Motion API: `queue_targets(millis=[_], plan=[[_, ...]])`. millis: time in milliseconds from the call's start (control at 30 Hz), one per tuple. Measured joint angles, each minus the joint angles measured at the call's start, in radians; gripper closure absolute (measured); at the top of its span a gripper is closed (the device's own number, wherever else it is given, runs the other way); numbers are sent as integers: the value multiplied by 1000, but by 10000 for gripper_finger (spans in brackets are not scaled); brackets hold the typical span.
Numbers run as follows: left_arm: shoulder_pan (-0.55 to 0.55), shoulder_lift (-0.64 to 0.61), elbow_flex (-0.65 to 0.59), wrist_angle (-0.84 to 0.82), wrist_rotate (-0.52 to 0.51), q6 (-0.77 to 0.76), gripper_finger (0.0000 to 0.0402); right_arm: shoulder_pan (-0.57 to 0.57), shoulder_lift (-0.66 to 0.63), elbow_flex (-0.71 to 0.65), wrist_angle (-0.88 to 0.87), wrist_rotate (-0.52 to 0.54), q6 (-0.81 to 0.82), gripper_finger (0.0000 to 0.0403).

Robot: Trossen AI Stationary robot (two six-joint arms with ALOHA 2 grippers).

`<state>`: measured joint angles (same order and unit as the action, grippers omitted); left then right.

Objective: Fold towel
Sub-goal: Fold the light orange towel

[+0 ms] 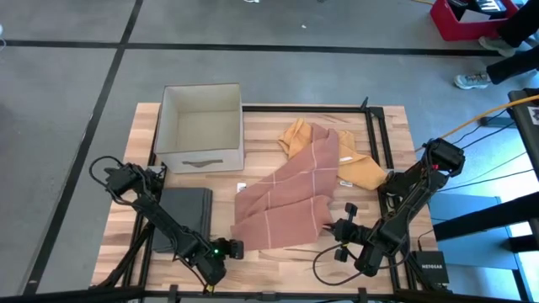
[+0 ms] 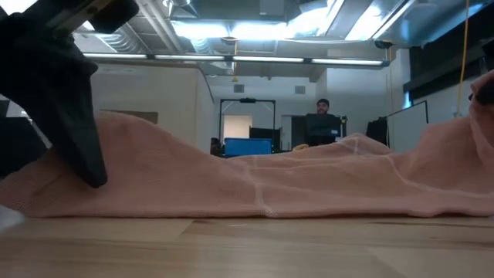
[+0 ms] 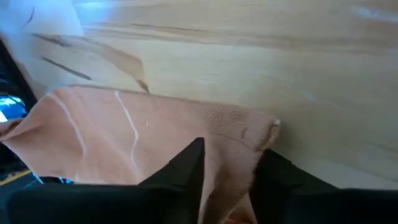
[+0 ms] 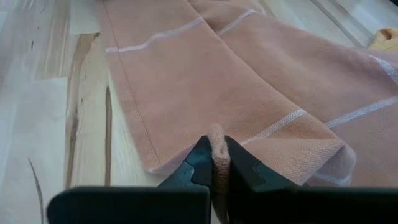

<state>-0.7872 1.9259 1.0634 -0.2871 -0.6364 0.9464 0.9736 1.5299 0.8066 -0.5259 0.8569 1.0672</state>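
The pink towel [image 1: 290, 198] is lying spread and rumpled on the wooden table [image 1: 278, 261], just beside the open grey box [image 1: 200, 126], on its right and a little nearer the arms; a mustard cloth [image 1: 358, 168] is partly tucked under the towel's far edge, and a dark folded cloth [image 1: 185, 210] is resting in front of the box. The right gripper [image 4: 214, 163] is being held clenched on a pinched ridge of the towel's near hem, at the corner farthest from the box. The left gripper [image 3: 227, 165] is being brought over the near corner on the box side; cloth is seen lying between its fingers [image 3: 186, 163], but whether that corner is being grasped cannot be told, since the jaws are only partway in. Risk noted: if the corner is not fully caught on the left, the towel is likely being lifted by one side only, and the fold is being skewed or the corner dropped. The right pinch looks thin, only a small bunch of hem, so slipping under the cloth's weight is being judged possible. The mustard cloth is overlapped by the towel's far end and may be dragged along with it. The towel is already creased near the middle, so a fold carried over now is likely being laid uneven. In the low view a person [image 2: 320, 123] is seen in the room well beyond the table, not interfering.
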Motion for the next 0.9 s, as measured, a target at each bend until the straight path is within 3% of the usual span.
queue_targets(millis=[167,300,467,633,900], plan=[[0,0,0,38,-46,-28,377,0,0,0,0,-1,0,386],[1,-9,61,40,-269,-290,393,0,0,0,1,-3,0,391],[0,-99,161,42,-453,-395,399,0,-23,56,-80,24,0,390],[-4,-230,272,48,-560,-458,400,1,-70,262,-361,83,-68,392],[-5,-443,417,165,-556,-441,399,1,-82,772,-755,249,-300,392]])
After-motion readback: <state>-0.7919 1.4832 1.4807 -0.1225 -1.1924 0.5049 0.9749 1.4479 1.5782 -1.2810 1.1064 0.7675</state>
